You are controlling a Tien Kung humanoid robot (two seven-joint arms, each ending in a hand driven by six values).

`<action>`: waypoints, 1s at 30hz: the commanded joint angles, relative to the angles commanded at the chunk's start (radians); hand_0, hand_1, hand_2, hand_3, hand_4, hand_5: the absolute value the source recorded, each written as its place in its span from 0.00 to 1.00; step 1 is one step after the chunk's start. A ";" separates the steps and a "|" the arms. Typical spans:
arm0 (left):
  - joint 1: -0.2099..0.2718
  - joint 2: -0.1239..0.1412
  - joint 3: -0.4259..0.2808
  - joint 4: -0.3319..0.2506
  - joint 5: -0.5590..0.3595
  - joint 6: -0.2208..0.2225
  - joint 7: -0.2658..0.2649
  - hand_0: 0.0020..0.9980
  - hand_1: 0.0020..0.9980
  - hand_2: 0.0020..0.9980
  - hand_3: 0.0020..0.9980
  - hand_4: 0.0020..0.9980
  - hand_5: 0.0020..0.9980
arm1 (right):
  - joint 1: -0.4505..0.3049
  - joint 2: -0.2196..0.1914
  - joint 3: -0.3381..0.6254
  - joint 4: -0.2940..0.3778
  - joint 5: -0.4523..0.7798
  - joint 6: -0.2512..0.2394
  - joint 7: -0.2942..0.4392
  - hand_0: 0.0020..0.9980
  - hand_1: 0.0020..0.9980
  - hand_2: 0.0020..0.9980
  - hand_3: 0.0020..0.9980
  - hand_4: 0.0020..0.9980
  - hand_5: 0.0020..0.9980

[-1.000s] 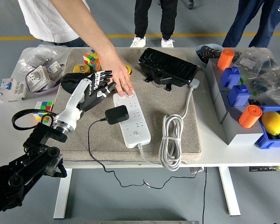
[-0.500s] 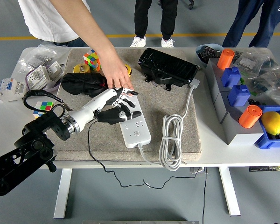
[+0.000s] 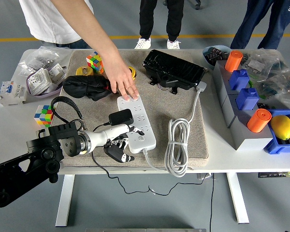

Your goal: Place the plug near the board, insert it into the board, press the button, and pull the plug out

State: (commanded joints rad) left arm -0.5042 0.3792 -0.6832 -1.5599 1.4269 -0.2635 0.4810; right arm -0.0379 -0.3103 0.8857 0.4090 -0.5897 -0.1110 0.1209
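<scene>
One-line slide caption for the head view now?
Person's hand steadies the white power strip, black plug seated, while the robot's left hand sits at its near-left edge.

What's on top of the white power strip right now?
On the power strip sit a black plug and a person's hand pressing its far end. The sockets beneath both are covered.

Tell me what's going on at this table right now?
A person's hand presses down on the far end of the white power strip, which lies on a grey mat. A black plug sits on the strip, its cord trailing off the near edge. The robot's left hand is low beside the strip's near end, not holding the plug; its fingers are partly curled. The right arm is out of view.
</scene>
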 joint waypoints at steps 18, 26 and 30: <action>-0.026 -0.021 0.038 0.048 0.009 0.011 -0.002 0.05 0.10 0.15 0.90 0.76 0.00 | -0.001 -0.004 -0.006 0.002 -0.001 -0.001 0.001 0.60 0.62 0.58 0.55 0.91 0.38; -0.033 -0.025 0.049 0.073 0.006 0.012 -0.002 0.05 0.10 0.15 0.89 0.77 0.00 | -0.002 -0.003 0.001 0.003 -0.003 -0.001 0.003 0.60 0.62 0.58 0.55 0.91 0.38; -0.032 -0.025 0.049 0.084 0.010 0.015 -0.004 0.05 0.10 0.15 0.89 0.77 0.00 | -0.003 -0.003 0.001 0.004 -0.003 -0.001 0.004 0.60 0.62 0.58 0.55 0.91 0.38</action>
State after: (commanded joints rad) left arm -0.5361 0.3546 -0.6345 -1.4764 1.4372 -0.2490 0.4767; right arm -0.0406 -0.3133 0.8868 0.4128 -0.5926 -0.1122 0.1245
